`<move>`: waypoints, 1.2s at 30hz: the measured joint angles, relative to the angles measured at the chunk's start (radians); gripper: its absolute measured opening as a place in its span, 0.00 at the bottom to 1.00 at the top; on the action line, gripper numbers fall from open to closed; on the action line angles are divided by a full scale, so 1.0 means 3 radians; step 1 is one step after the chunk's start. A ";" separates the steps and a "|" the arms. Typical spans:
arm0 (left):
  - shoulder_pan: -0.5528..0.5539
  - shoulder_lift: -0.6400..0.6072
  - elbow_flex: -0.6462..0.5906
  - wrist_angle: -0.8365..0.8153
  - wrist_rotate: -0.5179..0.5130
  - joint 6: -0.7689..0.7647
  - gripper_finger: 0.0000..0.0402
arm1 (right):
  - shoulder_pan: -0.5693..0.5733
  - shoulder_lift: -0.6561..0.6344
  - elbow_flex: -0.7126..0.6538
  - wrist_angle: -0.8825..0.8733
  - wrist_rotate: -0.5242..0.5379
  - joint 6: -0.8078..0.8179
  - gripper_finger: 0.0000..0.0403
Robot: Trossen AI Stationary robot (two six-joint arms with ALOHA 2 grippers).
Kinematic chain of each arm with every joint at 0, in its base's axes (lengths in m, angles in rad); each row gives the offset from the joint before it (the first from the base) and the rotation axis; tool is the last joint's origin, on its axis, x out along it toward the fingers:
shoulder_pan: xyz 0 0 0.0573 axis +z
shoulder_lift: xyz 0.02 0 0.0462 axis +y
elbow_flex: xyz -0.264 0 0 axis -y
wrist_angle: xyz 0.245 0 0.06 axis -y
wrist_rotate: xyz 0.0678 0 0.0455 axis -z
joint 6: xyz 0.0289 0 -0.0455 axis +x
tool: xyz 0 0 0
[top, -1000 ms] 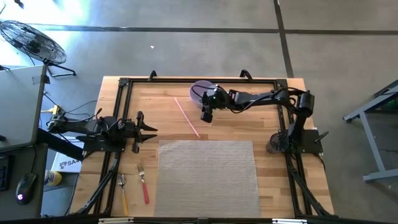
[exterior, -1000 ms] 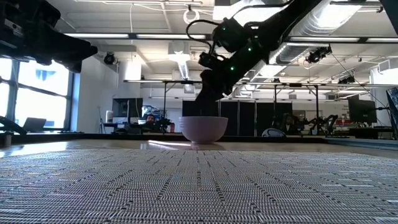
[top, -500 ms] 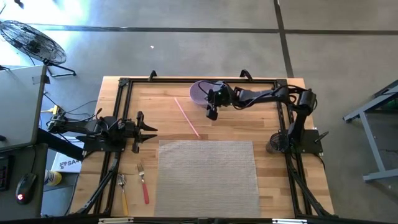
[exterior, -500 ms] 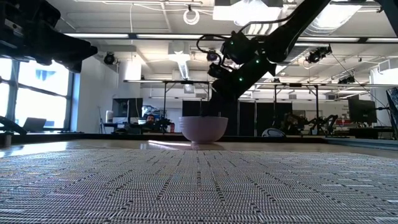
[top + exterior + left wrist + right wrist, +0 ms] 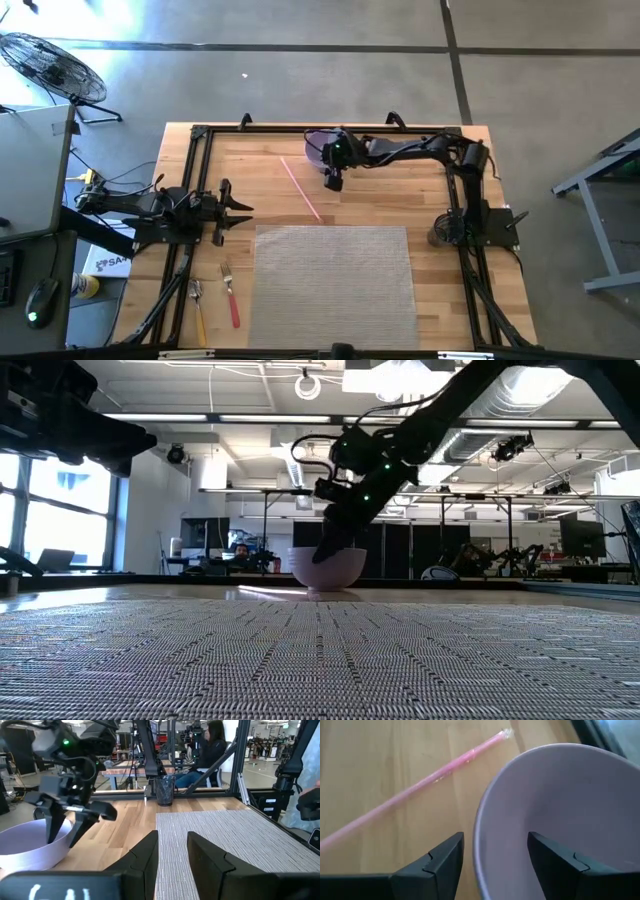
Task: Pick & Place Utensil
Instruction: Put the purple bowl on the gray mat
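Note:
A lavender bowl (image 5: 316, 146) (image 5: 570, 795) stands on its base near the table's far edge. My right gripper (image 5: 333, 180) (image 5: 495, 865) is open at the bowl's near-side rim (image 5: 481, 835), with one finger outside the wall and one over the hollow, touching nothing that shows. In the low view the right gripper (image 5: 330, 548) dips to the top of the bowl (image 5: 327, 570). A red-handled fork (image 5: 230, 293) and a yellow-handled spoon (image 5: 197, 308) lie flat near the left front corner. My left gripper (image 5: 238, 208) (image 5: 172, 851) waits open at the left side.
A pink straw (image 5: 300, 188) (image 5: 420, 782) lies on the wood beside the bowl, slanting toward a grey woven placemat (image 5: 333, 285) that covers the near middle. A dark mesh cup (image 5: 164, 790) stands at the right side. A black frame (image 5: 200, 135) borders the table.
My right gripper swung a little toward the table's right, then came back left and dropped down to the bowl. Its fingers now stand on either side of the rim. The bowl, straw, fork and spoon have stayed in place.

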 joint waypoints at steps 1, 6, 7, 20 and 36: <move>0.0001 -0.0001 0.0000 0.0000 0.0000 0.0000 0.25 | 0.0000 0.0036 0.0062 -0.0016 -0.0003 0.0000 0.53; 0.0001 -0.0001 0.0000 0.0000 0.0000 0.0000 0.25 | 0.0000 0.0094 0.0176 -0.0041 -0.0028 -0.0005 0.52; 0.0001 -0.0001 0.0000 0.0000 -0.0001 0.0000 0.25 | -0.0002 0.0094 0.0175 -0.0055 -0.0028 -0.0003 0.51; 0.0001 -0.0001 0.0000 0.0001 0.0000 0.0000 0.25 | -0.0022 0.0096 0.0171 -0.0265 0.0084 -0.0005 0.31; 0.0001 -0.0001 0.0000 0.0001 0.0000 0.0000 0.25 | 0.0025 -0.0022 0.0171 -0.0316 0.0038 0.0093 0.06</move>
